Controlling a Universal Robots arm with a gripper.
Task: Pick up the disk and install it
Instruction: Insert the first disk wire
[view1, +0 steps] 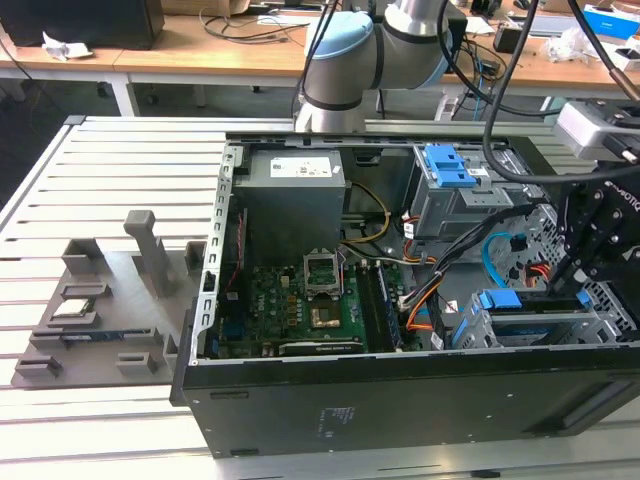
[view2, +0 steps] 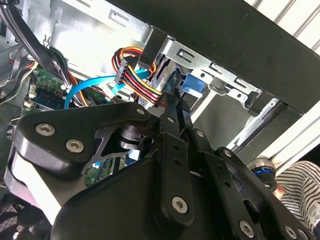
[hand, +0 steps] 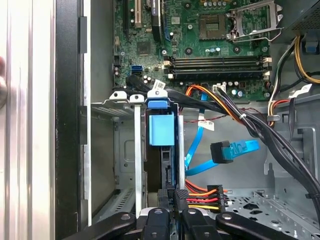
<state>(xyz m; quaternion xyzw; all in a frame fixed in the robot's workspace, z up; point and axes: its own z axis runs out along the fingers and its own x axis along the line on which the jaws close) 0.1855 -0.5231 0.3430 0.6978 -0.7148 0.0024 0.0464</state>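
A lab with cluttered desks lies behind your slatted metal counter (view1: 110, 160), on which an open computer case (view1: 400, 420) lies on its side. The disk (hand: 162, 131) stands on edge in the drive cage (view1: 545, 325) at the exterior view's near right corner of the case, its blue carrier showing at the top of the slot. Your hand (hand: 173, 196) is at the disk's other end, fingers (hand: 182, 194) pressed close together on its thin edge. Just beside it run a blue data cable (hand: 235, 150) and a bundle of red, orange and yellow power leads (hand: 202, 195). Further left sits the green motherboard (view1: 300, 305). Well left of the case, a grey parts fixture (view1: 100, 300) rests on the counter.
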